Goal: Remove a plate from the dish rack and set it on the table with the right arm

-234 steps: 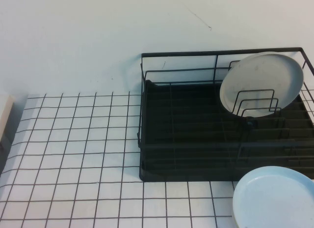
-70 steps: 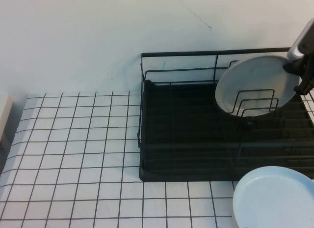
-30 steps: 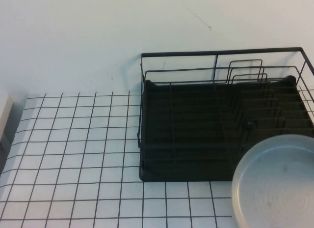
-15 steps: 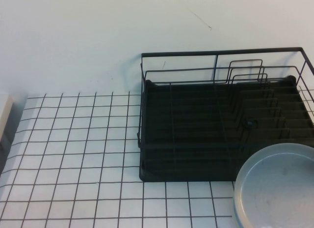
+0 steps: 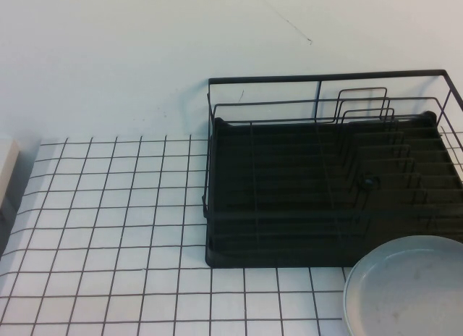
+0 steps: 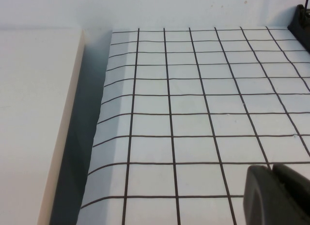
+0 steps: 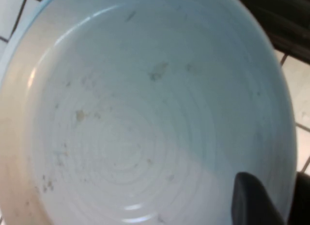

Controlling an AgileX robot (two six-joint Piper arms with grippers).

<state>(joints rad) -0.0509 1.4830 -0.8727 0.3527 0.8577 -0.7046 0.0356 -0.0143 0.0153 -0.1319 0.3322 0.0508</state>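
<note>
High view: the off-white plate (image 5: 405, 289) is held low over the table's (image 5: 108, 227) near right corner, just in front of the dish rack (image 5: 325, 191), its rim overlapping the rack's front edge in this view. Half a second earlier it sat higher in the picture, covering more of the rack's front; 7.8 s ago it stood upright among the wire dividers (image 5: 365, 108), which now hold nothing. The pale blue plate that occupied this corner then is hidden beneath it.

Right wrist view: the right gripper (image 7: 264, 200) hangs close over the plate's speckled inner face (image 7: 145, 118); two dark fingers show, one on each side of the plate's rim, gripping it.

Left wrist view: the left gripper (image 6: 278, 193) hangs low over the gridded table near its left edge; its fingers lie pressed together.
</note>
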